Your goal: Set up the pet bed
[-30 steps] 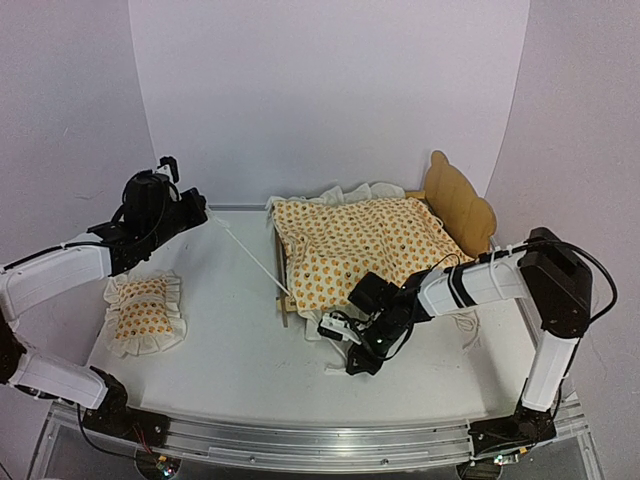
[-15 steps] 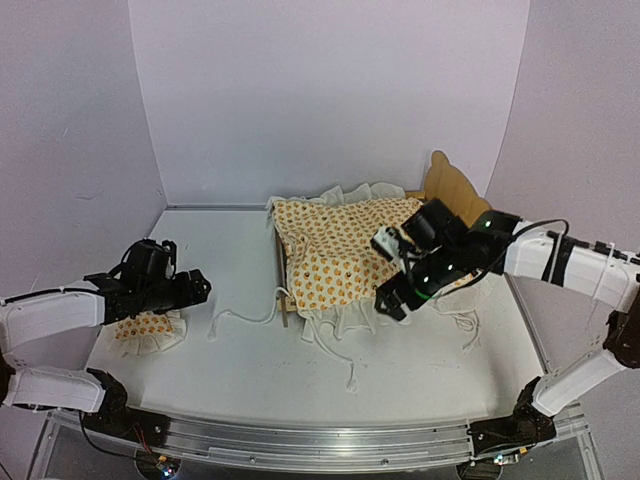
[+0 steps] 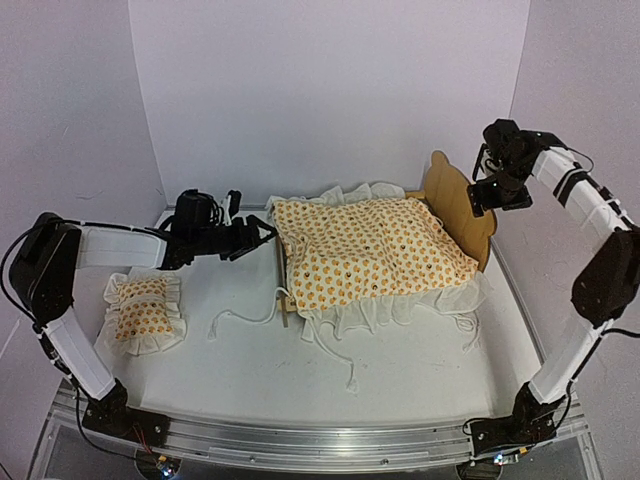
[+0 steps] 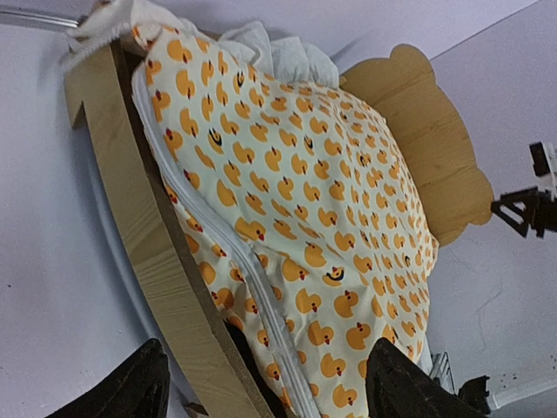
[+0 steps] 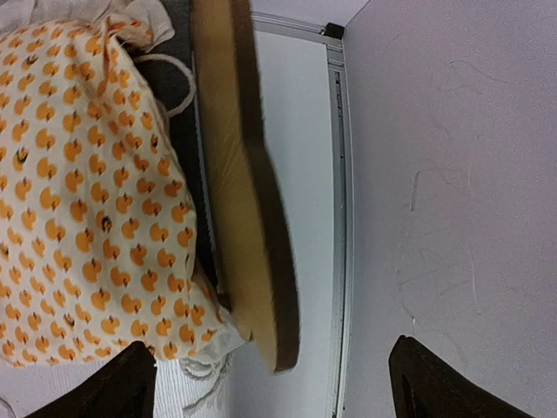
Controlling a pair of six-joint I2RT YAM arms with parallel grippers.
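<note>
Pet bed point(image 3: 460, 205) sits mid-desk point(image 3: 250, 375), mattress cover point(image 3: 370, 255) draped on top. Left hand point(image 3: 258, 234), fingers spread and empty, faces the footboard point(image 4: 148, 244). Right hand point(image 3: 487, 196), likewise released, hovers by the headboard point(image 5: 239, 174). Best grip wood only, avoiding ruffles point(image 3: 400, 305) and loose ties point(image 3: 335, 355).

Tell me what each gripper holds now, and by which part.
Nothing is held. The left gripper is open, facing the footboard of the pet bed. The right gripper is open by its headboard. Neither clamps the wood.
</note>
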